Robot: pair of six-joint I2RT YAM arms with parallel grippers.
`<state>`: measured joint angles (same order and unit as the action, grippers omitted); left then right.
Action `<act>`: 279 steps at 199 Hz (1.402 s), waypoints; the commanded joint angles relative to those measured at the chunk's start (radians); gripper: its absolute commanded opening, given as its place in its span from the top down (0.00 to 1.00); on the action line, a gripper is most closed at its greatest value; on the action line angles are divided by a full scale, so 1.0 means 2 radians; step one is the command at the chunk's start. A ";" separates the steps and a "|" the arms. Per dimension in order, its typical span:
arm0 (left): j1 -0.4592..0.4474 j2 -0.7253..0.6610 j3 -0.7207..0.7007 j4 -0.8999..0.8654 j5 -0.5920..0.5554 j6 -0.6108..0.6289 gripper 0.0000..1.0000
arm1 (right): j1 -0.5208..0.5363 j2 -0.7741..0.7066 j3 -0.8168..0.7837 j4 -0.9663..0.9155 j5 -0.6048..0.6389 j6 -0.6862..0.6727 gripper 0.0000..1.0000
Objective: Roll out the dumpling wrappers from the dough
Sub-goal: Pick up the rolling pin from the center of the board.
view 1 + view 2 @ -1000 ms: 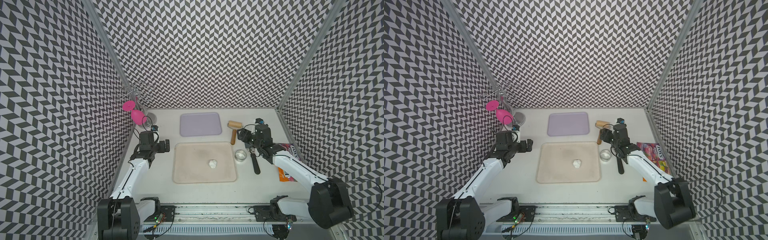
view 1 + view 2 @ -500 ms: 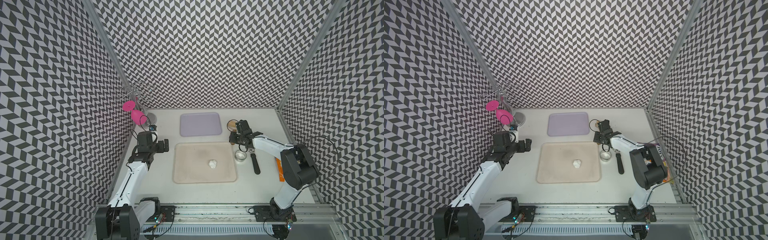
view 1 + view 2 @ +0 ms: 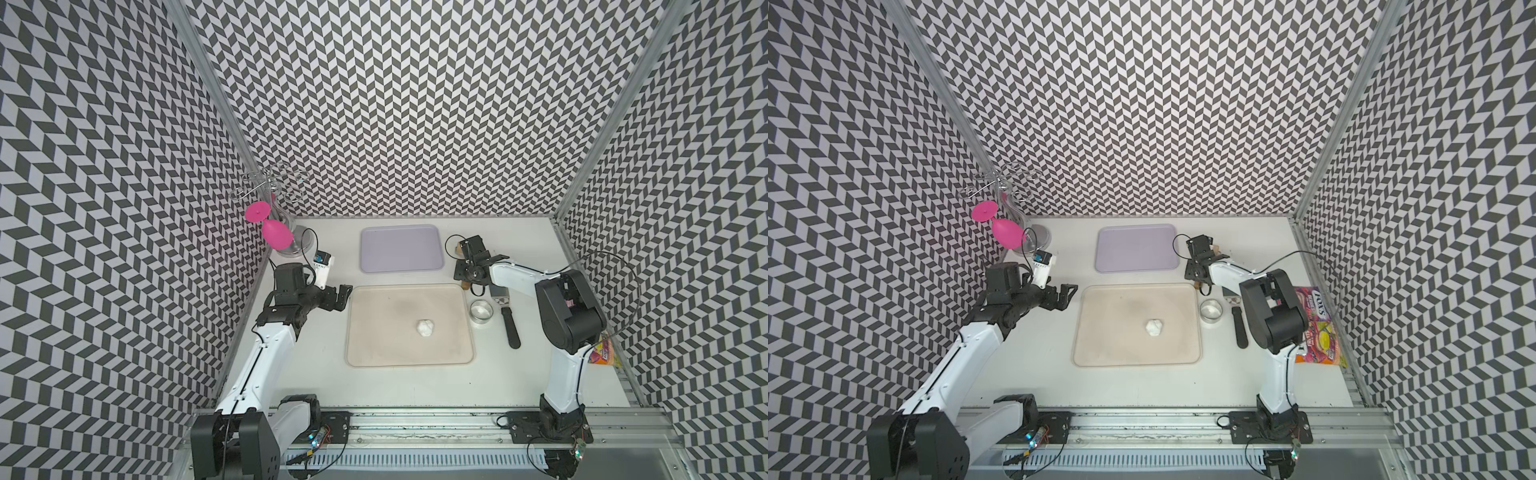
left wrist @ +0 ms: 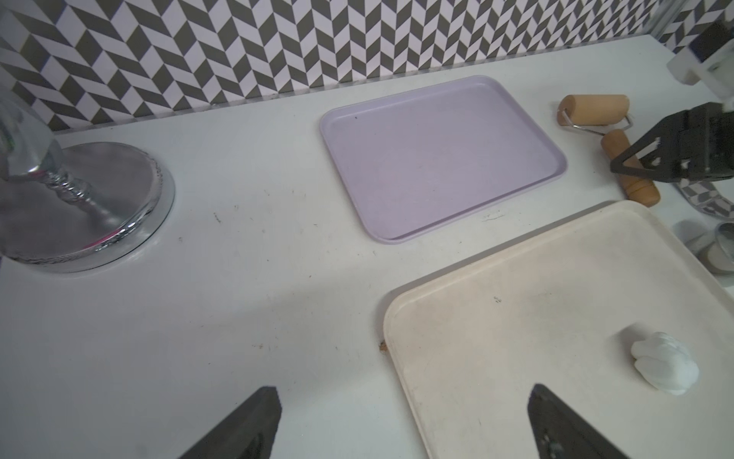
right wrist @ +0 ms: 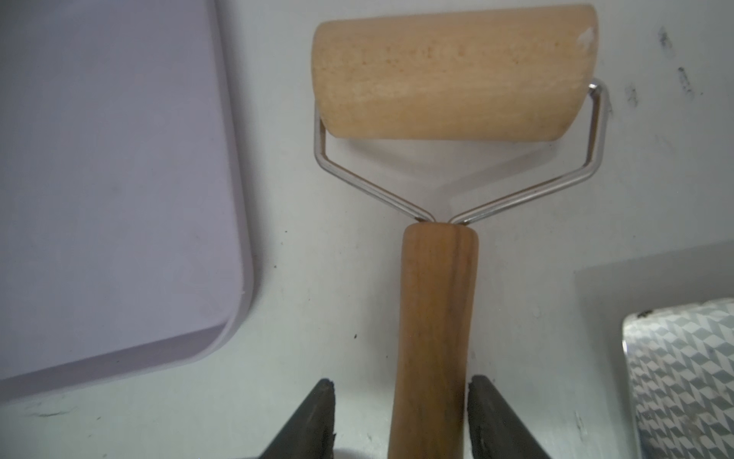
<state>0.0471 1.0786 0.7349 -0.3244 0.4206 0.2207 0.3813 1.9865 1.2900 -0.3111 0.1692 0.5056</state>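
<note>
The dough (image 3: 425,328) is a small white lump on the beige tray (image 3: 386,345), also seen in the left wrist view (image 4: 664,367). No dumpling wrappers are in view. A wooden rolling pin (image 5: 452,75) lies right of the purple tray. My right gripper (image 5: 403,383) is low over its handle (image 5: 437,302), jaws straddling it: one finger (image 5: 482,401) touches the wood, the other stands apart. In a top view the right gripper (image 3: 466,276) hides most of the pin. My left gripper (image 3: 345,297) hangs wide open and empty at the beige tray's left far corner.
An empty purple tray (image 3: 401,248) lies behind the beige one. A metal ring cutter (image 3: 481,311) and a black-handled scraper (image 3: 511,328) sit right of the beige tray. A candy bag (image 3: 1318,328) lies by the right wall. A glass rack with a pink glass (image 3: 276,232) stands back left.
My right arm has swung back and left from above the scraper to the rolling pin's handle, and its jaws have narrowed around it. The left arm has barely moved.
</note>
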 commanded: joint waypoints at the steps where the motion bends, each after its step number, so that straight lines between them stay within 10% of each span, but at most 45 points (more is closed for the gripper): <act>1: 0.002 -0.003 0.006 -0.003 0.032 0.012 0.00 | 0.000 0.016 0.008 0.004 0.022 0.009 0.45; 61: 0.002 -0.003 0.006 0.001 0.024 0.009 0.00 | -0.004 0.032 -0.007 0.021 0.033 0.008 0.47; 136: 0.002 -0.001 0.006 0.004 0.016 0.008 0.00 | -0.007 0.003 -0.043 0.050 0.033 -0.008 1.00; 279: -0.001 0.003 0.012 -0.030 0.105 0.048 0.04 | -0.006 -0.194 -0.127 0.087 -0.030 -0.072 1.00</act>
<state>0.0463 1.0790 0.7349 -0.3759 0.6090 0.3027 0.3698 1.6741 1.0557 -0.2104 0.1432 0.3866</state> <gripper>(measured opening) 0.957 0.293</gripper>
